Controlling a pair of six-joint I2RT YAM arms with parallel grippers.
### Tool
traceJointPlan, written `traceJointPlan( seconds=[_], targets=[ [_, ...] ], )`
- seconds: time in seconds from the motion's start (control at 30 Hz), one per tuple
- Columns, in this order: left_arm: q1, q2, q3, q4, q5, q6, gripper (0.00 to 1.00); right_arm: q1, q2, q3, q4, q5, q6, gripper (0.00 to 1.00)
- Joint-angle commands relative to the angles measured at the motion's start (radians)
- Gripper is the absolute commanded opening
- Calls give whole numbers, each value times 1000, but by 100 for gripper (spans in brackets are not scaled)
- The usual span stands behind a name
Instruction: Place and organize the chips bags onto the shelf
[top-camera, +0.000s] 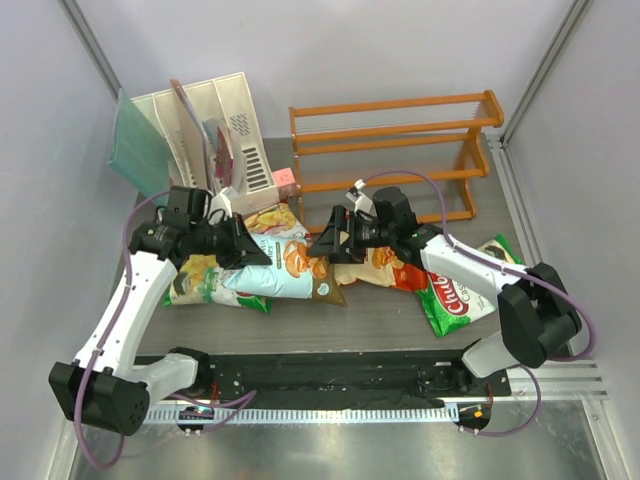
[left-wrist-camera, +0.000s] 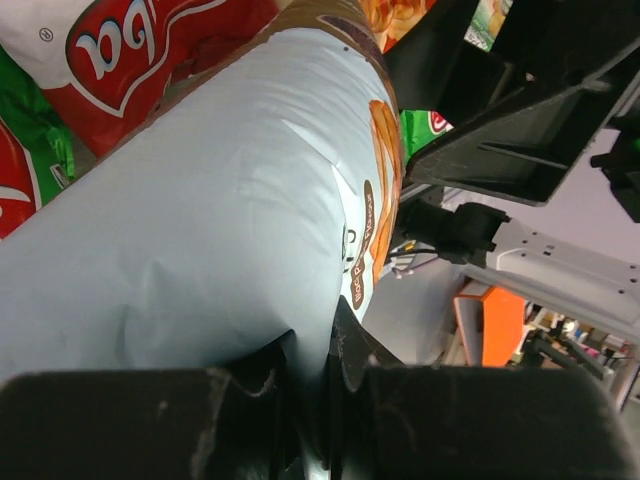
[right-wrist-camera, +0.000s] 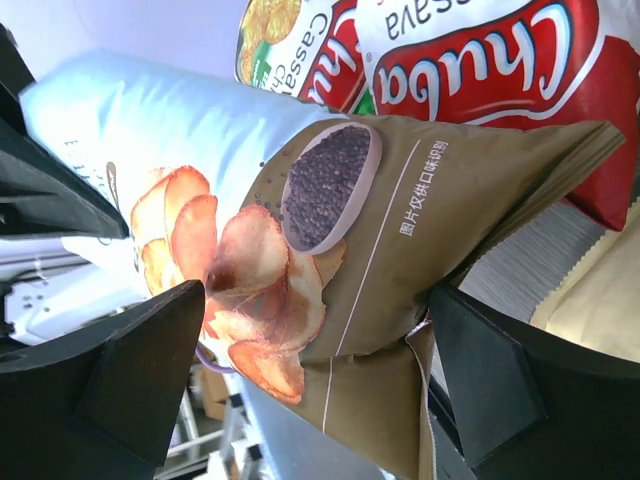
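My left claw (left-wrist-camera: 318, 372) is nearly closed. It pinches one end of the light-blue and brown chips bag (top-camera: 282, 272), and the film bunches into a fold between my fingers. My right claw (right-wrist-camera: 318, 365) stands as wide as it goes, with its 2 fingers straddling the brown end of the same bag. As far as I can see, they grip nothing.

The bag stretches between my 2 claws over the middle of the tabletop (top-camera: 380, 322), among the other bags. A cream and orange-red bag (top-camera: 385, 270) lies just beside it on the right, and a red and green Chuba bag (top-camera: 455, 300) lies beyond that. A green and yellow bag (top-camera: 198, 282) lies on the left. I cannot tell whether my bag is lifted clear of them.

The orange wooden shelf (top-camera: 400, 150) stands at the back with its 3 slatted tiers, and no bag is on it yet. The white file organizer (top-camera: 215, 125) is to its left.

I judge this bag to be very light, puffed with air and glossy, so it is probably slippery. The belly would give under a squeeze and could slide out, and the chips inside would crush. The flat crimped seams at the 2 ends look like the stiffest, safest places to hold.

Held by 1 end alone, the bag would likely droop and swing. A gentle second pinch on the brown seam, not on the swollen middle, should keep it level for the shelf.
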Motion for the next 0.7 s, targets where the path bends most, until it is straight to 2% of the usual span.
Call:
traceJointPlan(
  seconds=[0.0, 0.27, 0.6, 0.67],
  targets=[
    [11, -36, -23, 180, 287, -112, 0, 19, 40, 10, 285, -162, 129, 100],
    [77, -61, -42, 226, 289, -160, 0, -51, 1, -16, 69, -145, 7, 100],
    [95, -18, 7, 196, 257, -132, 0, -87, 9, -31, 23, -162, 7, 100],
    [104, -13, 19, 195, 243, -129, 0, -114, -11, -34, -57, -171, -16, 100]
  ],
)
